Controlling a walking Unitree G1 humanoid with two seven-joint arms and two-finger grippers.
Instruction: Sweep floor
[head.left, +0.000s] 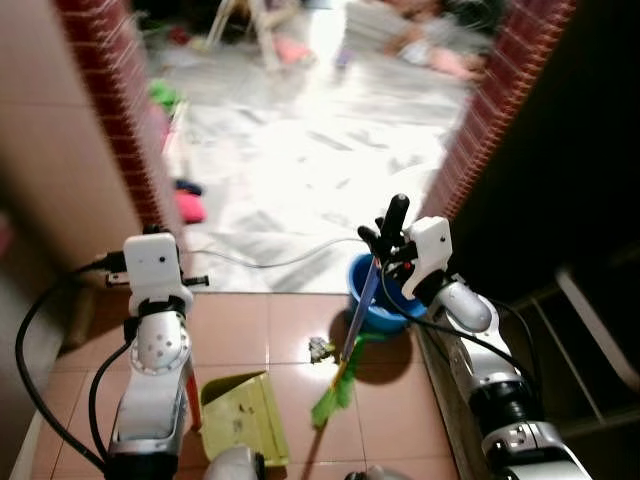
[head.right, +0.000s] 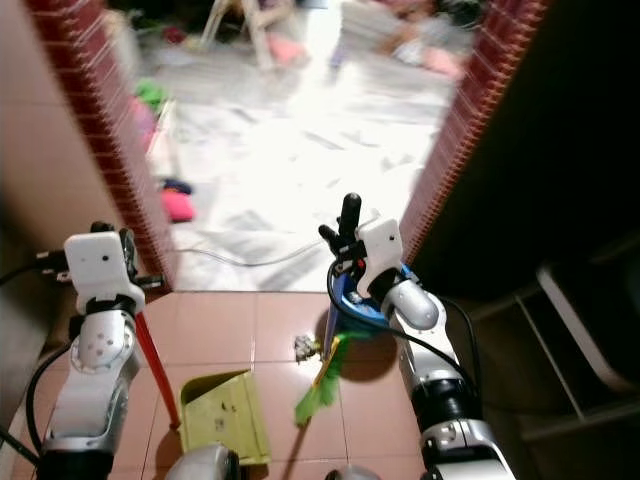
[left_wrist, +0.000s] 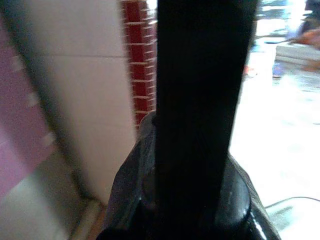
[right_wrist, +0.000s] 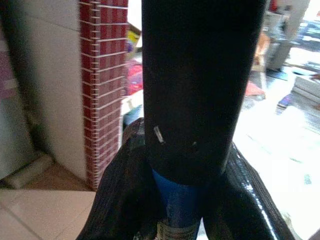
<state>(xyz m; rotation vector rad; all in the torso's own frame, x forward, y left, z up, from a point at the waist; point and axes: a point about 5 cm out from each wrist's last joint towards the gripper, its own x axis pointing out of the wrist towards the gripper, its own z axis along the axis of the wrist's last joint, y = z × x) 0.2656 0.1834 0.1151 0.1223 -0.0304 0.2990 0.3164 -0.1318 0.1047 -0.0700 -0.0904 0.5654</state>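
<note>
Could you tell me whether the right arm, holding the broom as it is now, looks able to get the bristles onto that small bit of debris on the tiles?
Probably yes: the right gripper holds the broom, whose green bristles rest beside the debris, with bare tile between.

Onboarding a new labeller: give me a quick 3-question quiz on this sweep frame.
1. True or false: the right gripper is shut on the broom handle.
2. Which tool stands on the tile floor below the left gripper? A: green dustpan with a red handle; B: mop; C: vacuum cleaner.
3. What lies on the tiles between the dustpan and the blue bucket, just beside the broom's green bristles?

Key
1. True.
2. A.
3. A small piece of debris.
</note>
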